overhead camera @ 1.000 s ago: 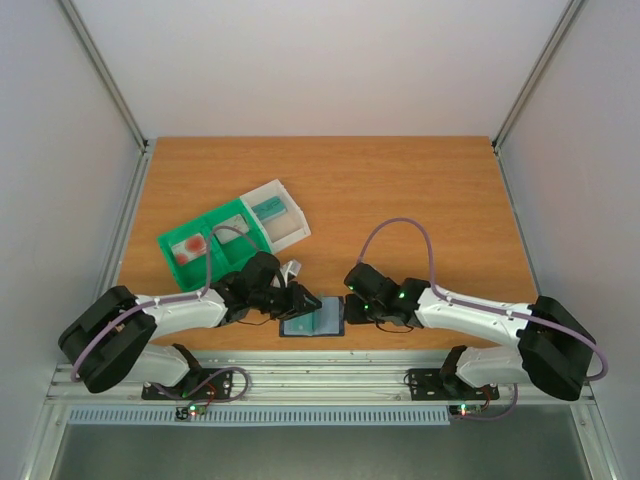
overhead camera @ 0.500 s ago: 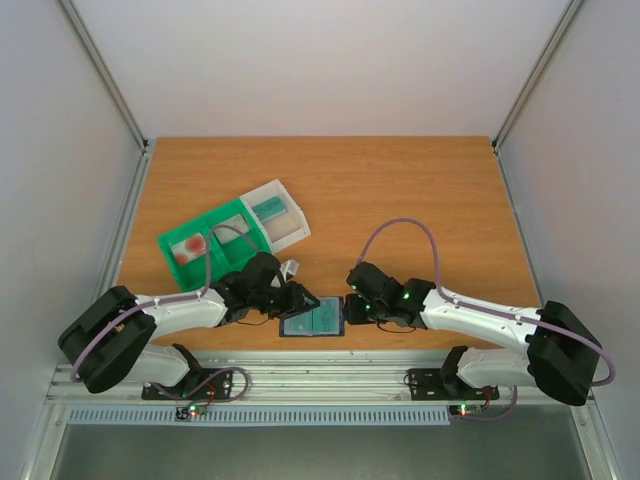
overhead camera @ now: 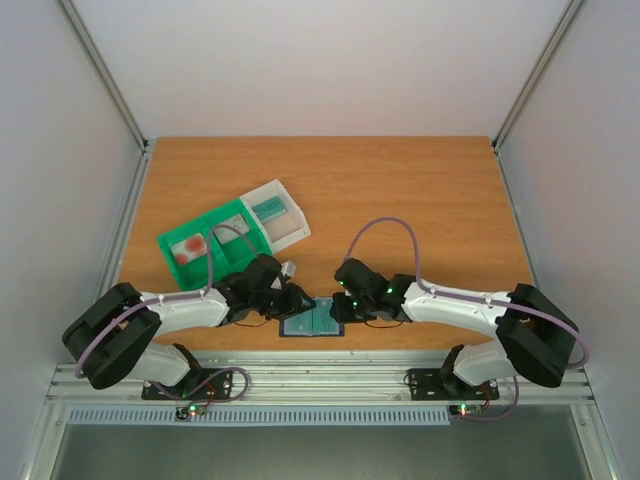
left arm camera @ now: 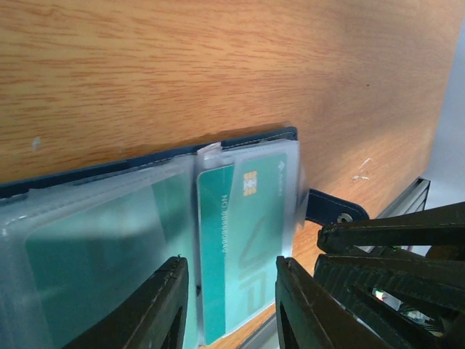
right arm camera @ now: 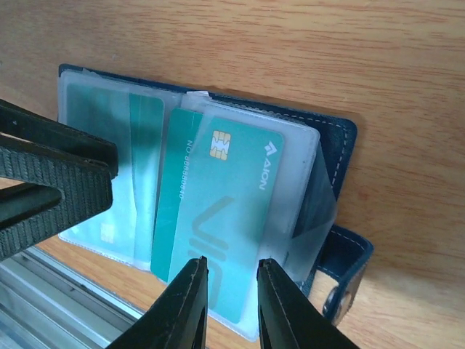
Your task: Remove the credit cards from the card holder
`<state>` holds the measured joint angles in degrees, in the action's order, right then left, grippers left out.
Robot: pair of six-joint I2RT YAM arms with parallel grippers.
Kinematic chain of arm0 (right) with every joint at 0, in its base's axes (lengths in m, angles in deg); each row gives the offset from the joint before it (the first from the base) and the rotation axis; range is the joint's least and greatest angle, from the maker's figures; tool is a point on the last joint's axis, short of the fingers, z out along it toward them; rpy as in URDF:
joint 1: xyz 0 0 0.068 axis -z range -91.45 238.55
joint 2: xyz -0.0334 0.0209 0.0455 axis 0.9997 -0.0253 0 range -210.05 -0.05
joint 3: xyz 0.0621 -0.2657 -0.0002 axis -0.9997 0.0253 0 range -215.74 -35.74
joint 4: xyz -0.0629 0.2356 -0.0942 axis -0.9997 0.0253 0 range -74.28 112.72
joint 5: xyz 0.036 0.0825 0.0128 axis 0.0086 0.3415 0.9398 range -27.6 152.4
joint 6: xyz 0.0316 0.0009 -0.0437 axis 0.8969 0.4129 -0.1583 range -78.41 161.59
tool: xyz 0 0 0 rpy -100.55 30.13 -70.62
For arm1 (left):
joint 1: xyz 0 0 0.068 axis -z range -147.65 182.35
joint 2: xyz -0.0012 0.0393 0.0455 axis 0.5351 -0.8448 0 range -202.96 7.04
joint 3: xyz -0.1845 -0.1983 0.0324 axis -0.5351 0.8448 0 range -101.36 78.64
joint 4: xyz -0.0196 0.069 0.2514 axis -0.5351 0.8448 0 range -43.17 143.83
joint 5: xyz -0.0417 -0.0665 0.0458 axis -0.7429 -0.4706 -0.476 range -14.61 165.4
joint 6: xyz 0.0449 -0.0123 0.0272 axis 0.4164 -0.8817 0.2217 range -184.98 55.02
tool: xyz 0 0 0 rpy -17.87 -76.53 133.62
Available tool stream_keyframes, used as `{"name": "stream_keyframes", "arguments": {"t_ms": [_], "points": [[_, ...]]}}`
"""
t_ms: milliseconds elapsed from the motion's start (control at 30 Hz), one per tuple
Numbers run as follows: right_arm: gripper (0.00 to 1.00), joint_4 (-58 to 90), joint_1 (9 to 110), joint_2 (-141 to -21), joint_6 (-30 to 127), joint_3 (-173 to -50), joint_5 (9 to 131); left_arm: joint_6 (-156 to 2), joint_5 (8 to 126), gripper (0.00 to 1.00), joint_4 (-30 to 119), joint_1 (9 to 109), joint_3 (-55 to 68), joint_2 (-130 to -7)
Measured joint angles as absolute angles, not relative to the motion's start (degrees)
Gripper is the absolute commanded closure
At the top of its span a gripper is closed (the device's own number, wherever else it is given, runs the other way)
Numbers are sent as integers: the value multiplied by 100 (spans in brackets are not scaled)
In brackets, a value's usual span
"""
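The card holder [overhead camera: 312,322] lies open near the table's front edge, navy with clear plastic sleeves. In the right wrist view its navy cover [right arm camera: 336,149] and tab clasp [right arm camera: 347,270] show. A teal credit card [right arm camera: 225,207] with a chip sits in a sleeve, and another teal card [right arm camera: 109,145] sits in the left sleeves. My right gripper [right arm camera: 231,283] is open, its jaws narrowly apart over the teal card's lower edge. My left gripper [left arm camera: 229,294] is open above the same card [left arm camera: 247,229]. In the top view both grippers, the left [overhead camera: 297,306] and the right [overhead camera: 340,306], meet over the holder.
A green-and-white compartment tray [overhead camera: 222,225] stands behind the left arm, with a red-pink item and a teal card-like piece in it. The table's front edge and a metal rail [overhead camera: 320,375] run just below the holder.
My right gripper has moved left, from beside the holder's right edge to over it. The left gripper and the holder have barely moved.
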<state>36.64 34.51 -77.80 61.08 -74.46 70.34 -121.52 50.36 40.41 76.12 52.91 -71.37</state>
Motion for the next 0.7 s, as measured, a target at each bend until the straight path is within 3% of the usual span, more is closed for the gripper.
{"name": "stream_keyframes", "arguments": {"t_ms": [700], "points": [[84,3348,3451,-8416,6167,-7413,7008,-12368,5014,69,3396,7612,5533,-7430]]}}
